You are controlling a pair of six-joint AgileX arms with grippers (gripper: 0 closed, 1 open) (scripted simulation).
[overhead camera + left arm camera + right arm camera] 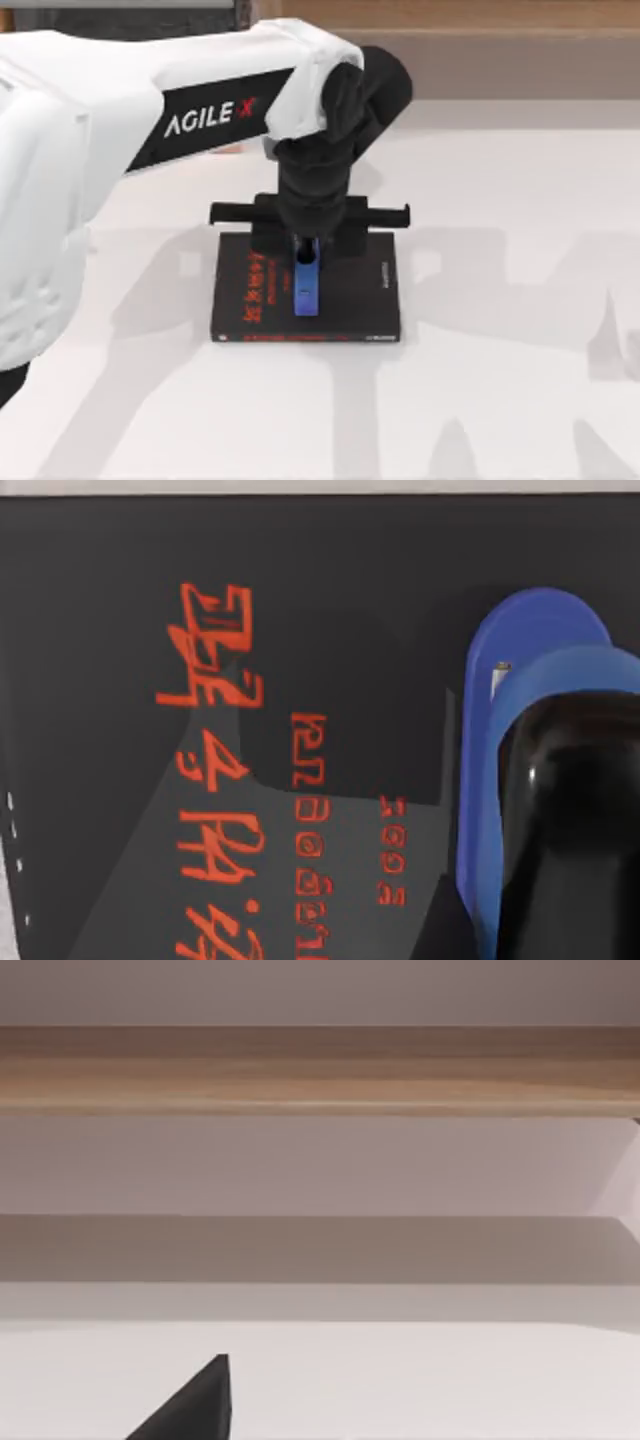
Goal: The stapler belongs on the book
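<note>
A: Where's the stapler (306, 287)?

B: On the book (350, 300), about mid-cover, just right of the red characters; long axis runs from the book's far edge toward its near edge in the top view; free end points at the near edge.

A: Left end effector (305, 252)?

B: Directly over the stapler's far end, above the book's far edge; one black finger (565, 820) lies against the blue body in the left wrist view; can't tell whether it's pinching or spread.

A: Book?

B: Flat on the white table (500, 400), centre.
</note>
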